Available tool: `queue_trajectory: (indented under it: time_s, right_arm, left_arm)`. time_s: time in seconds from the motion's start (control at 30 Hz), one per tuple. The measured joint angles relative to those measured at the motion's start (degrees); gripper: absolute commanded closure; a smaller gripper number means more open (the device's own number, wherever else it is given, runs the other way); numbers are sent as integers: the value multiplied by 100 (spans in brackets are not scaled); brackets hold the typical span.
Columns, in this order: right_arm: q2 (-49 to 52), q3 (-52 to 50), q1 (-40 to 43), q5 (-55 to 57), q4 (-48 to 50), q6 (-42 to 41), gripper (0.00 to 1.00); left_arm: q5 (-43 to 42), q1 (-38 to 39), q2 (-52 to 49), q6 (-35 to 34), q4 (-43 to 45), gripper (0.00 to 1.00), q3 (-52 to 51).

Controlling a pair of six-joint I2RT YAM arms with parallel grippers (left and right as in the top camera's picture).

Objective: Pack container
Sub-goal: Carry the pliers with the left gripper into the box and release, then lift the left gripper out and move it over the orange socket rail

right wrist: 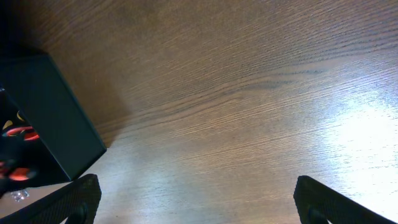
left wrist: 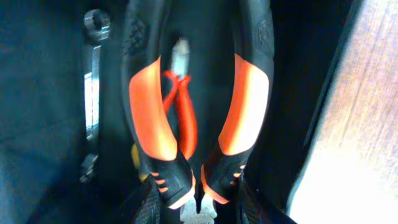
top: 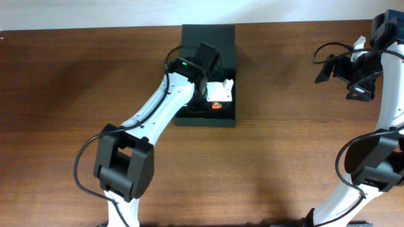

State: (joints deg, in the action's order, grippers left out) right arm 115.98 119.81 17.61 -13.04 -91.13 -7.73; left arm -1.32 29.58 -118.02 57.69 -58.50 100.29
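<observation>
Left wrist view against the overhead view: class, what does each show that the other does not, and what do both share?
Only the left wrist: a silver wrench and a red-handled tool lying in the container. Only the overhead: the right gripper, well off to the side of the container. Both: the container, the table, the left gripper and the orange-handled pliers it holds, just an orange speck overhead.

Container (top: pixel 208 34) black; pliers (left wrist: pixel 149 118) orange-black; table (top: pixel 284 157) brown woodgrain.
</observation>
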Motion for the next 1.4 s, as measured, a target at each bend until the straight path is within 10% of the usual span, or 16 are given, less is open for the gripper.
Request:
queue_trajectory:
  time_s: [0.13, 0.27, 0.4, 0.5, 1.13, 1.4]
  right_arm:
    - [0, 0, -2, 0, -2, -4, 1]
    - [0, 0, 0, 0, -26, -2, 1]
    - [0, 0, 0, 0, -44, -2, 1]
    - [0, 0, 0, 0, -42, 0, 1]
    - [0, -4, 0, -2, 146, 0, 0]
    - [0, -4, -22, -457, 566, 13, 88]
  left_arm:
    - [-17, 85, -109, 68, -92, 95, 0]
    - [-17, 87, -234, 105, -122, 45, 0]
    - [-15, 83, -310, 127, -103, 39, 0]
    - [13, 85, -310, 114, -85, 0, 11]
    - [365, -566, 337, -3121, -1069, 0, 3106]
    - [63, -1921, 586, -4232, -1198, 6, 3375]
